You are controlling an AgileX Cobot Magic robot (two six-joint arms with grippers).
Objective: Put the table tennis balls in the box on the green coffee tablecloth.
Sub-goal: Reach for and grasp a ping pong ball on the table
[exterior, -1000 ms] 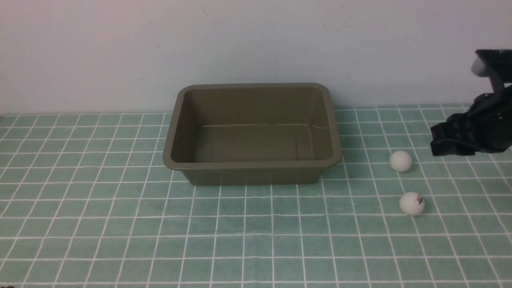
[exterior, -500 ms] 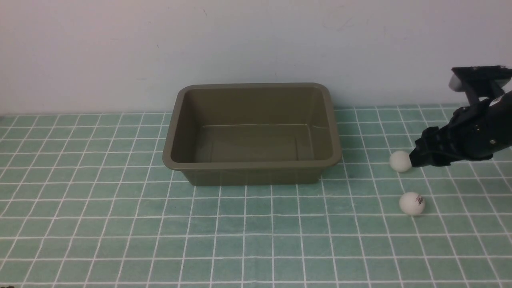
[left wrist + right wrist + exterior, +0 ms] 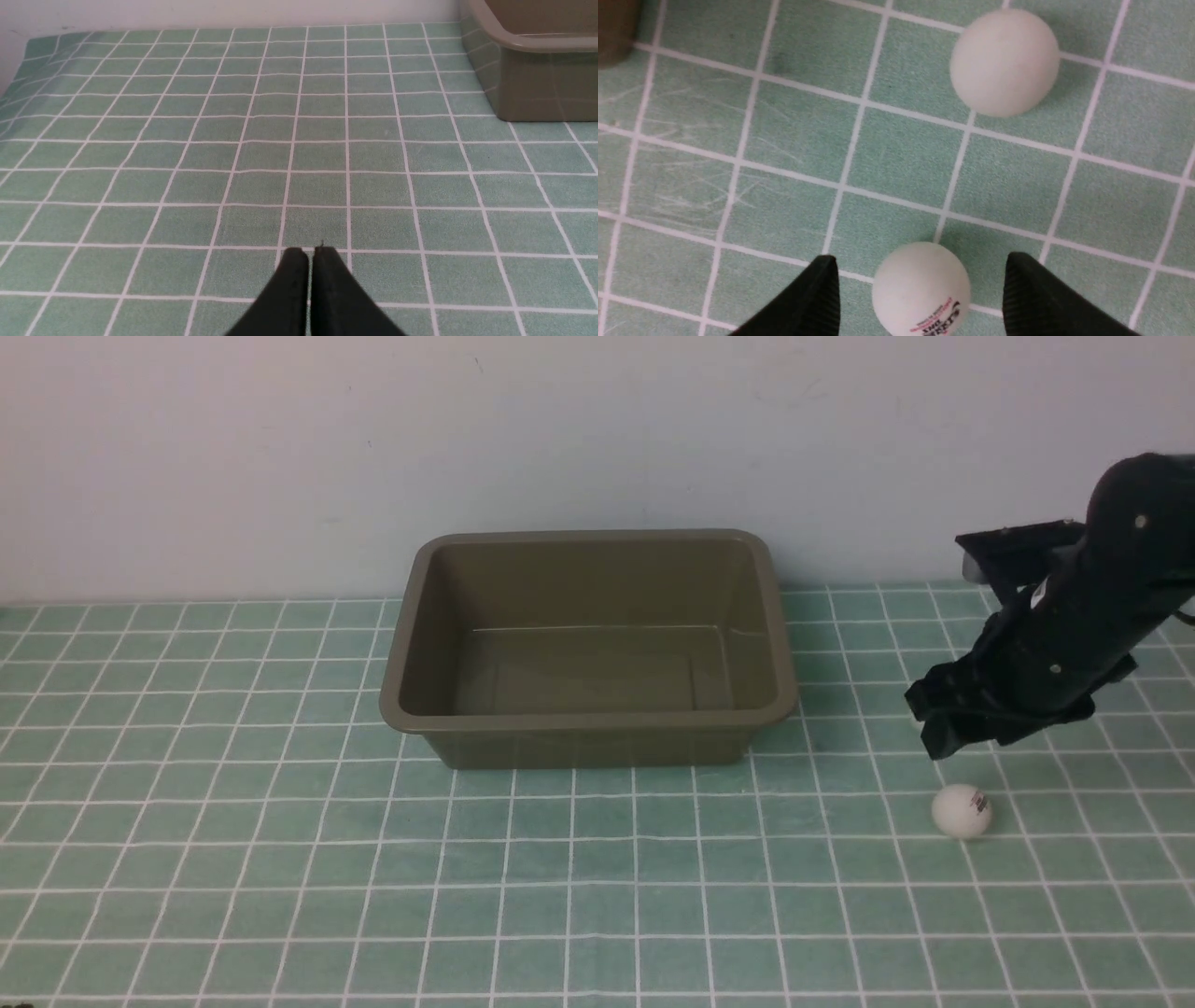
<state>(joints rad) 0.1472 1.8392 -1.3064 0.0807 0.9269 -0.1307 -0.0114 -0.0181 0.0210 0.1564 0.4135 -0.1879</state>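
Teal gridded tablecloth (image 3: 560, 859) meets a pale, perhaps scuffed wall (image 3: 280, 448)

At the back stands a plain pale grey-white painted wall (image 3: 597, 429), matte, filling the upper part of the front view. The light on it is soft and even. A few small dark specks (image 3: 479, 364) mark its surface.

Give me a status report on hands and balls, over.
Right hand open over logo ball, no grip. Left hand shut, holding nothing. Plain ball also on tablecloth; box empty. Nothing seen in the way.
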